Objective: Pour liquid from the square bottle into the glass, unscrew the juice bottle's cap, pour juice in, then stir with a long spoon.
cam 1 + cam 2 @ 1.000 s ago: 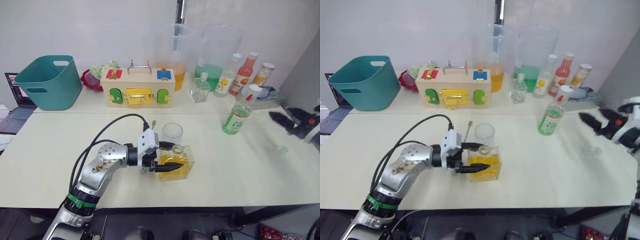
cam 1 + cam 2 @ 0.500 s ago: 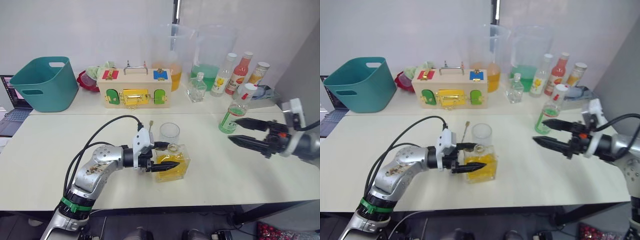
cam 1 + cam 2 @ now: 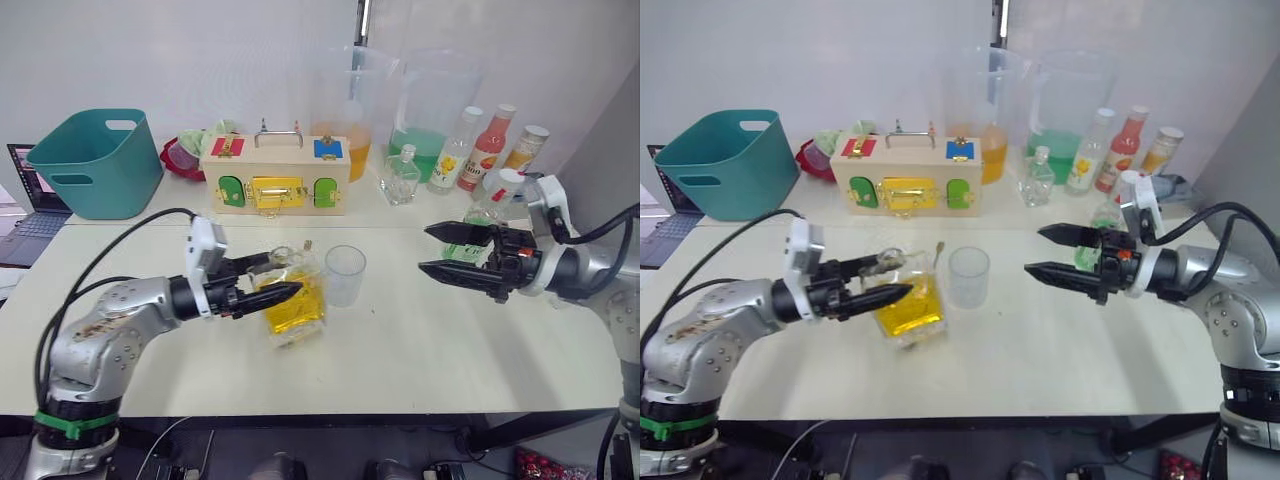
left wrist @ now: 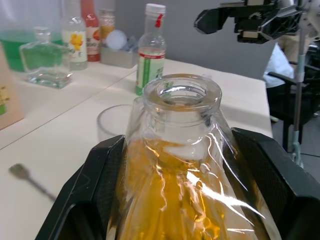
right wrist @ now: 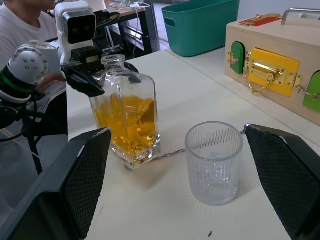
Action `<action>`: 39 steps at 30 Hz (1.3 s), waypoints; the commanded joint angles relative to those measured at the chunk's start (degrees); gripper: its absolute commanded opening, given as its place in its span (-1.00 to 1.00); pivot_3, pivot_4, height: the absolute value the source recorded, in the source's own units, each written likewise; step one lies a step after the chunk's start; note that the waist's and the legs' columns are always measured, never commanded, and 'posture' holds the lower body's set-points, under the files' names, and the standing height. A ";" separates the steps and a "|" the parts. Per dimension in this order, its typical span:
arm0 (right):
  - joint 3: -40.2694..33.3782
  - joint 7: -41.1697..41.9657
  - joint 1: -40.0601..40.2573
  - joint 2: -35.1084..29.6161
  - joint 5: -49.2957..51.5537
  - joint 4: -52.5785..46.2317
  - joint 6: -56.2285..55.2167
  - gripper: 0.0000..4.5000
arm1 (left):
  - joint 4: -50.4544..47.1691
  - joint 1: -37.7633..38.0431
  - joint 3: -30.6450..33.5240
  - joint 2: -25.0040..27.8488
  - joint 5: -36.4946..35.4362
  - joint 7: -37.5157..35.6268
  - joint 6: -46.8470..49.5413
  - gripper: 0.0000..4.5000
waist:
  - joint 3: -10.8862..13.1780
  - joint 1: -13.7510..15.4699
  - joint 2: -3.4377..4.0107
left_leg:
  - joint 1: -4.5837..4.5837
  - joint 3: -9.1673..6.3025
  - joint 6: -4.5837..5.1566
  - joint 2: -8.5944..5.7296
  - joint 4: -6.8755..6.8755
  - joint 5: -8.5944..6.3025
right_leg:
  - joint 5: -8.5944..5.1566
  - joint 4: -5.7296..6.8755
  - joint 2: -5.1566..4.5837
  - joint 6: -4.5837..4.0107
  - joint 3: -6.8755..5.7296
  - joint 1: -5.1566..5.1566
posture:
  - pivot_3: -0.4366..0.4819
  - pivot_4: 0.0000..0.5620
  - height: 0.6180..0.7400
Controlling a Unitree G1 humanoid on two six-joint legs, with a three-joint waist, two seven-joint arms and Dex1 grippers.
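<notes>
I have the left gripper [image 3: 268, 280] clamped on the square bottle [image 3: 288, 312], which tilts above the table [image 3: 420, 340] just beside the glass [image 3: 344, 274]; its neck is open. My right gripper [image 3: 432, 250] hangs spread wide and empty, facing the glass, with the juice bottle [image 3: 487, 214] behind it. The long spoon [image 5: 170, 154] lies between bottle and glass.

Robot test lab, tabletop manipulation bench.
Plain white wall and cream tables [image 3: 420, 350]; far side holds mixed test props: teal bin [image 3: 98, 160], wooden latch-board box [image 3: 275, 175], tall pitchers [image 3: 435, 100], drink bottles [image 3: 487, 147]. Laptop [image 3: 25, 205] at far left.
</notes>
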 commanded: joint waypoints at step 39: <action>-9.67 -12.21 11.31 0.42 6.68 -14.90 0.87 1.00 | 47.84 -34.26 -20.03 -9.70 49.78 16.68 -59.56 0.24 | 0.28 0.69 -0.49 | -0.11 0.20 0.03 -0.05 -0.08 0.00 | 0.02 -0.05 -0.03 0.02 -0.08 -0.11 | -0.05 -0.47 0.88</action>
